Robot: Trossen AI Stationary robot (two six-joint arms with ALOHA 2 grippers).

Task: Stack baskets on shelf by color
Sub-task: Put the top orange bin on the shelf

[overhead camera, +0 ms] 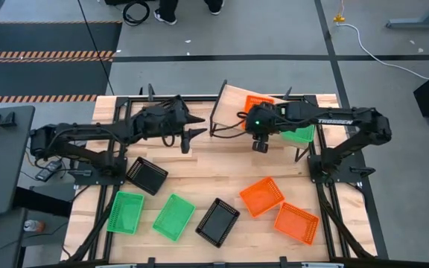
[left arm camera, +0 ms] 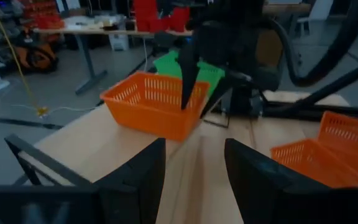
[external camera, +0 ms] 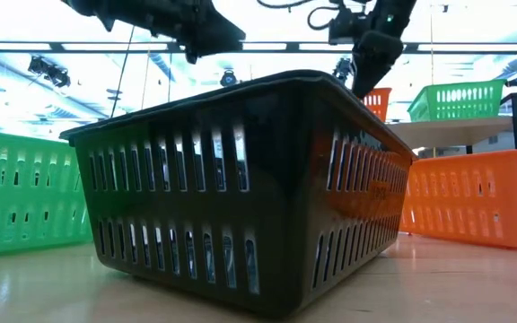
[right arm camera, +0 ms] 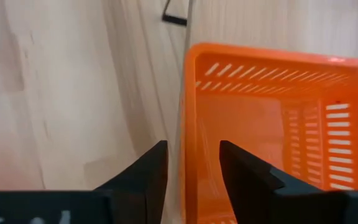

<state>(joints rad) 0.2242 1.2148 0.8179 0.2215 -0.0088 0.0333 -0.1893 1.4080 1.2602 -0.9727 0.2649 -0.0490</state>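
The shelf (overhead camera: 233,104) stands at the table's far side. An orange basket (overhead camera: 258,103) and a green basket (overhead camera: 301,135) rest on it by their bottoms. My right gripper (overhead camera: 259,140) is open and points down. Its fingers stand astride the orange basket's side wall (right arm camera: 184,118), one inside and one outside, with a gap on both sides. The left wrist view shows the same straddle on the orange basket (left arm camera: 148,106) by my right gripper (left arm camera: 201,93). My left gripper (overhead camera: 193,127) hovers open and empty to the left of the shelf, and shows again as my left gripper (left arm camera: 194,146).
On the table's near half lie two black baskets (overhead camera: 146,175) (overhead camera: 217,222), two green baskets (overhead camera: 125,212) (overhead camera: 173,217) and two orange baskets (overhead camera: 261,196) (overhead camera: 296,223). A black basket (external camera: 240,188) fills the low view. Bare tabletop (overhead camera: 222,164) lies between the shelf and these baskets.
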